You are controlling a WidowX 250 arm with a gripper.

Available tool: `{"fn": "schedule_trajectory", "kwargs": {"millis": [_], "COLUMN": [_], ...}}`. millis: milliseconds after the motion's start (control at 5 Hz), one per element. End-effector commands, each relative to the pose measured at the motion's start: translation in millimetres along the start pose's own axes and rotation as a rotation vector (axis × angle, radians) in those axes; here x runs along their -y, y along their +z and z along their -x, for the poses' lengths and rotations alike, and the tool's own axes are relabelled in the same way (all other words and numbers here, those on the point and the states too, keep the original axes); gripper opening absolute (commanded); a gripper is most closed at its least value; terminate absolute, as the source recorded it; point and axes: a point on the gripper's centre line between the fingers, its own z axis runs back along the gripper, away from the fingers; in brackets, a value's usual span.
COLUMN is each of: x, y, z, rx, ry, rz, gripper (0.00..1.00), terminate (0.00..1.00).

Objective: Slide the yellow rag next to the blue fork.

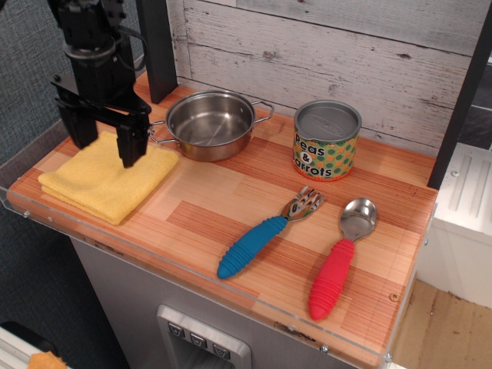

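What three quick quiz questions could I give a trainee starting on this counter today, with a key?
1. True or false: the gripper is open above the yellow rag.
2. Which utensil lies nearer the rag: the blue fork or the red spoon?
3. What stands right of the steel pan?

Key: 1 true. 2 the blue fork. 3 the peas and carrots can.
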Motion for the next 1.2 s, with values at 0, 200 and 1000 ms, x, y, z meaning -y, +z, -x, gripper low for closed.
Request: {"fn": "schedule_trajectory", "kwargs": {"millis": [0, 200, 1000], "x": [-29.3, -30.8, -4.2], "y": [-12.4, -21.9, -40.8], "z": [-2.9, -5.8, -9.3], "rx": [0.055, 0.063, 0.035], "ry": [-0.031, -0.019, -0.005], "rz": [-0.051, -0.069, -0.043], "gripper": [0.00, 0.00, 0.00], "terminate": [0.00, 0.00, 0.00]}}
